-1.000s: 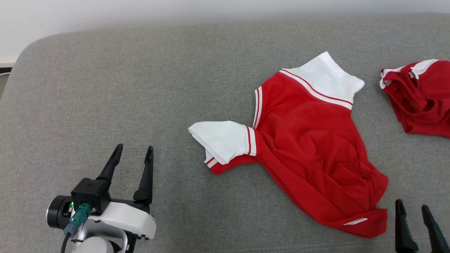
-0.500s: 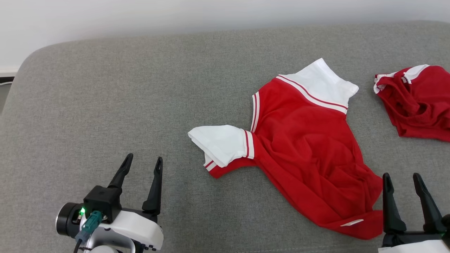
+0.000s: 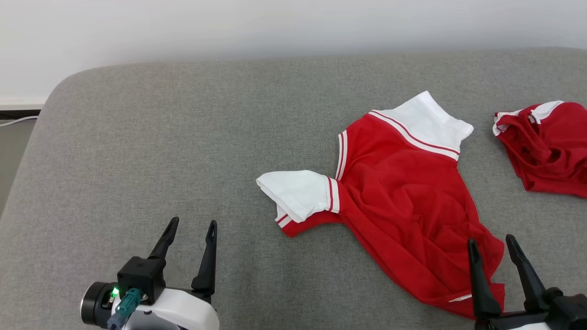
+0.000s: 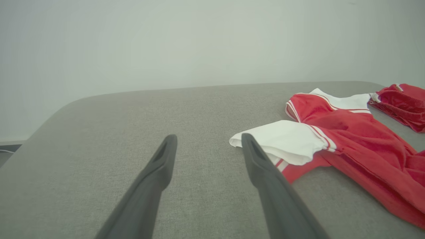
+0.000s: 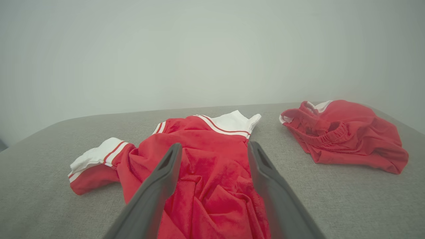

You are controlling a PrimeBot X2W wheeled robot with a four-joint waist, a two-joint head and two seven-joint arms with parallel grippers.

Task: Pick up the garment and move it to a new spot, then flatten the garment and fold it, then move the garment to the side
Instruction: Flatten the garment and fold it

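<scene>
Your left end effector (image 3: pixel 193 222) hangs open and empty; the garment (image 3: pixel 403 206) lies crumpled on the grey sofa (image 3: pixel 183 137) to its right. Your right end effector (image 3: pixel 490 239), also open, hovers over the garment's near edge.

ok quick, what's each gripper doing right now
left gripper: open, empty, over the grey fabric cushion
right gripper: open, empty, at the lower hem of the red and white short-sleeved shirt

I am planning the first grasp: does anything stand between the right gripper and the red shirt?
Nothing visible does. The open right gripper hangs over the lower hem of the red shirt; the other red garment lies apart, farther to the right.
</scene>
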